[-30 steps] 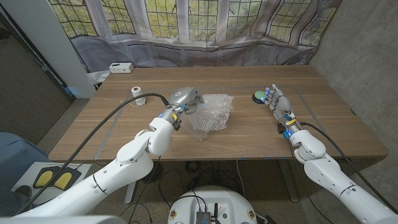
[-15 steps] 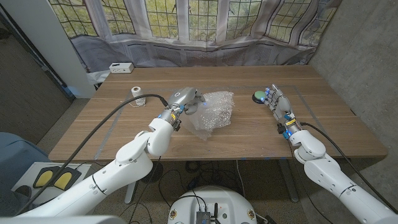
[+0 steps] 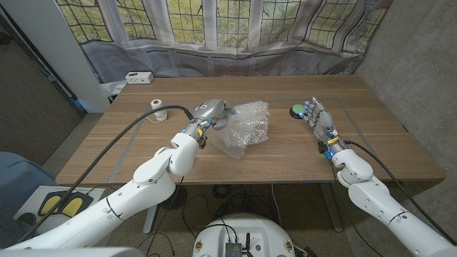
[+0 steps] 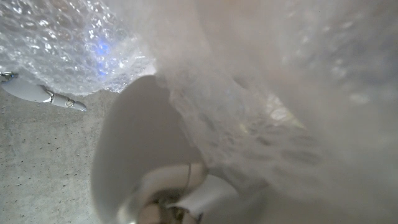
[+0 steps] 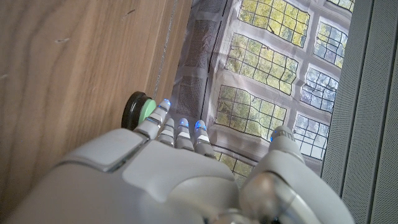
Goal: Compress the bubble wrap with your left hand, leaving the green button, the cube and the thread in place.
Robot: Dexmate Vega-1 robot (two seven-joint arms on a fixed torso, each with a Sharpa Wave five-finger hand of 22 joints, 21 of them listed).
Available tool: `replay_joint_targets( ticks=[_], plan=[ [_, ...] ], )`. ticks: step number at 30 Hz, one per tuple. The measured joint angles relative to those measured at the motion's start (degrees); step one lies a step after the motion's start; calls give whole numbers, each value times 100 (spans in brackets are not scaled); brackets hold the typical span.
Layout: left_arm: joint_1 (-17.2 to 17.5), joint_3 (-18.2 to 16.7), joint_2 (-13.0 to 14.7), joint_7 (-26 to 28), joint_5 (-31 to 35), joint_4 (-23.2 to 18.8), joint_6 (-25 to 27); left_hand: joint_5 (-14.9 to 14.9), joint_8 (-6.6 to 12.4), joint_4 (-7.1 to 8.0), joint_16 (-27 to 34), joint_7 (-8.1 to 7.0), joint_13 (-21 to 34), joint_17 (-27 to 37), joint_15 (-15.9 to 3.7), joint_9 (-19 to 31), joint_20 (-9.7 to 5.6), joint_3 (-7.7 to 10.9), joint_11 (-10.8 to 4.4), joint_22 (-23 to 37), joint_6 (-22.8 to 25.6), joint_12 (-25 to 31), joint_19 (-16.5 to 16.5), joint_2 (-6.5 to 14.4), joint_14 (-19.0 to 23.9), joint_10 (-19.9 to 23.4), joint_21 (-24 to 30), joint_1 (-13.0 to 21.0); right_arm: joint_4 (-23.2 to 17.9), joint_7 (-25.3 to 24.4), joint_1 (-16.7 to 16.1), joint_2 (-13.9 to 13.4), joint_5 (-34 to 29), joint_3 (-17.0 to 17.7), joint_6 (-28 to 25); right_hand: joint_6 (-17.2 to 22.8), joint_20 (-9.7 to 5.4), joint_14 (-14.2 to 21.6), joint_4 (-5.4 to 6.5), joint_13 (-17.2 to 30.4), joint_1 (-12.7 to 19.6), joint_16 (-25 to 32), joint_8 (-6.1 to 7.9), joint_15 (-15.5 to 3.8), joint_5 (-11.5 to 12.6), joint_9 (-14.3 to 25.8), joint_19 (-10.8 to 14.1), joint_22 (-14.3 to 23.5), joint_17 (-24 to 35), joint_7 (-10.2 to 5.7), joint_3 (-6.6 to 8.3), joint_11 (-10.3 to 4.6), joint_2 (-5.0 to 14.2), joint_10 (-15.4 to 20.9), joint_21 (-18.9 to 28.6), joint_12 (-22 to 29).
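A crumpled sheet of clear bubble wrap lies bunched at the table's middle. My left hand grips its left side, fingers buried in the plastic. In the left wrist view the bubble wrap presses right against my left hand. The green button sits to the right of the wrap, just in front of my right hand, which stands on its edge with fingers apart and holds nothing. In the right wrist view the green button shows beyond the fingertips of my right hand. A white thread spool stands at the left.
A small white box sits at the table's far left corner. Behind the wooden table hangs a curtain under the windows. Bare wood stretches along the near edge and the far right.
The bubble wrap has shifted only a little. My right hand has stayed where it was.
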Motion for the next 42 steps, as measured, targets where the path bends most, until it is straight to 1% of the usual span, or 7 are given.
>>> replay_joint_targets(
  ticks=[3,7,10,11,16,34,42],
  plan=[
    [0,0,0,-21,43,0,26,-19,-109,18,-110,-3,-81,-63,67,-26,73,18,54,0,-161,-133,-72,6,-122,-190,-50,-168,25,0,21,11,0,-4,0,0,0,0,0,0,1,0,0,0,0,0,0,0,0,0,0,0,1,0,0,0],
    [-96,47,5,-76,74,34,33,-46,-274,18,-245,17,-202,-123,129,-79,266,18,124,1,-387,-264,-270,-41,-372,-411,-180,-393,51,17,42,23,15,-7,0,0,0,0,0,0,22,0,0,0,0,0,0,0,0,0,0,0,22,0,0,0],
    [-156,70,39,-158,101,46,36,-68,-349,41,-271,58,-262,-147,155,-106,325,-6,161,1,-493,-299,-369,-30,-438,-448,-226,-537,67,21,52,29,20,-7,0,0,0,0,0,0,22,0,0,0,0,0,0,0,0,0,0,0,22,0,0,0],
    [-169,75,44,-182,111,48,36,-68,-386,41,-270,51,-279,-147,166,-111,325,-6,152,1,-541,-305,-412,-72,-474,-483,-226,-584,71,21,57,31,20,-8,0,0,0,0,0,0,22,0,0,0,0,0,0,0,0,0,0,0,22,0,0,0],
    [-218,81,80,-262,128,59,24,-112,-468,41,-309,81,-346,-134,216,-158,386,-6,171,1,-608,-327,-552,-41,-620,-581,-319,-616,96,28,78,39,22,-11,2,0,0,0,0,0,22,0,0,0,0,0,0,0,0,0,0,0,22,0,0,0],
    [-257,15,152,-307,-32,176,-207,-151,-511,4,-337,101,-452,-130,239,-185,456,25,202,2,-628,-326,-684,18,-704,-611,-416,-675,134,30,158,76,2,-74,-22,0,0,0,0,0,22,0,0,0,0,0,0,0,0,0,0,0,22,0,0,0],
    [-271,10,154,-281,-129,304,-336,-159,-511,-35,-337,101,-479,-130,268,-211,426,31,202,2,-628,-326,-715,18,-733,-611,-437,-675,128,12,149,79,-3,-83,-44,0,0,0,0,0,22,0,0,0,0,0,0,0,0,0,0,0,22,0,0,0]
  ],
)
